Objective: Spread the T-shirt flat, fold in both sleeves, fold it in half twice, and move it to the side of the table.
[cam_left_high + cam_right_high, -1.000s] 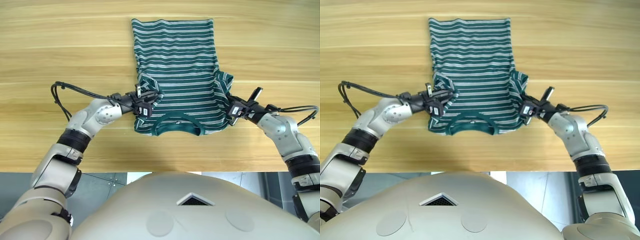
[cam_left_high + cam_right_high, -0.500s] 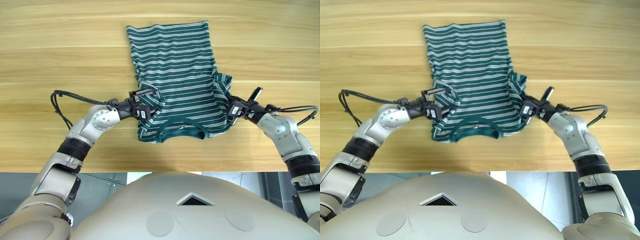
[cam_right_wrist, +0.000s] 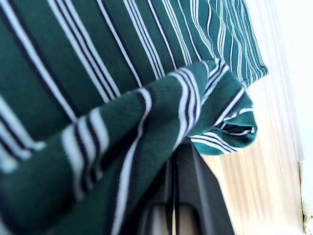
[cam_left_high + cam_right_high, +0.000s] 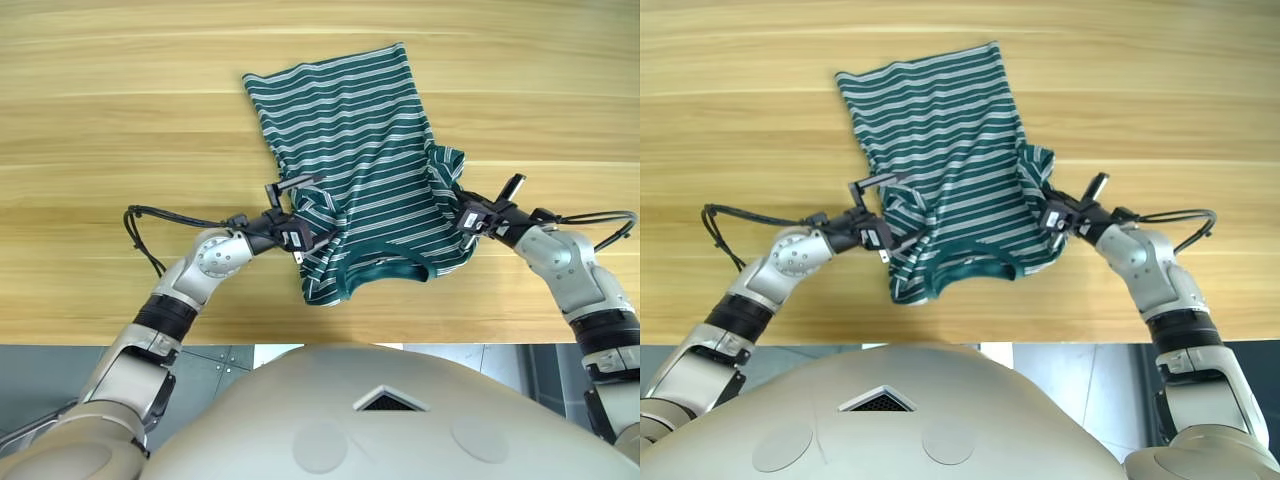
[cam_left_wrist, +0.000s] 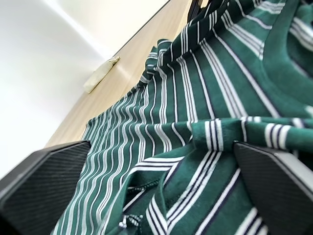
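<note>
Lying askew on the desk (image 4: 120, 120), the T-shirt (image 4: 350, 140) runs lengthwise away from me, collar (image 4: 385, 266) nearest, hem (image 4: 320, 66) angled left; right tool (image 4: 465, 222) pinches it, left tool (image 4: 298, 238) gapes open.

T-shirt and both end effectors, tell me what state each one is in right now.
T-shirt: skewed on the table, sleeves folded in, collar end bunched, not halved.
Left end effector: open, straddling bunched fabric.
Right end effector: shut on the T-shirt's edge.
</note>
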You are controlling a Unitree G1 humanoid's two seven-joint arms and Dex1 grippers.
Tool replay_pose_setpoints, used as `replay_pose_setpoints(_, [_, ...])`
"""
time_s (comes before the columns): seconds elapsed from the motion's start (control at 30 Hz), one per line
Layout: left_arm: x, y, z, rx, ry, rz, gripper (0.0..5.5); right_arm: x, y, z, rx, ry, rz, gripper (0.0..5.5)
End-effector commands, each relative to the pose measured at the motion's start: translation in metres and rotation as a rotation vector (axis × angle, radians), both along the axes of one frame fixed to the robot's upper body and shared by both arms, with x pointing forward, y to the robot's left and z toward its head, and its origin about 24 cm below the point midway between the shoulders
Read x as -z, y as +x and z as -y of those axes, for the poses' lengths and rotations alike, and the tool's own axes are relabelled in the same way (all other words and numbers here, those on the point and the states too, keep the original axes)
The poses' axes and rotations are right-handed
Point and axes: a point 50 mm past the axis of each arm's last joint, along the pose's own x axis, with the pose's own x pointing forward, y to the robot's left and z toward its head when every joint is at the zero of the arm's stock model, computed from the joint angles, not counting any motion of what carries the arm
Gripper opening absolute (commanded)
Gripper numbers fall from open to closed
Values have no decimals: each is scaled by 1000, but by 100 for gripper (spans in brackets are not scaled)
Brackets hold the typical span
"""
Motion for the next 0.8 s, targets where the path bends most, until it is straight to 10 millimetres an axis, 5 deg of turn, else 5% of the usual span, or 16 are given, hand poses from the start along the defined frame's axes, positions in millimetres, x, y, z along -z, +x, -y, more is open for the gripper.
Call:
replay_pose_setpoints(0.03, [16, 10, -26, -65, 177, -11, 539, -3, -1, 17, 63, -46, -1, 0])
replay_pose_setpoints(0.37, [33, 8, -40, -94, 261, -42, 539, -21, -2, 49, 169, -95, 56, 0])
replay_pose_setpoints(0.53, [36, 4, -41, -70, 269, -54, 539, -42, 16, 53, 242, -25, 216, 0])
replay_pose_setpoints(0.7, [33, 7, -42, -78, 264, -40, 540, -31, 2, 55, 203, -50, 107, 88])
replay_pose_setpoints(0.8, [33, 7, -43, -82, 263, -37, 540, -5, -13, 53, 168, -115, -65, 139])
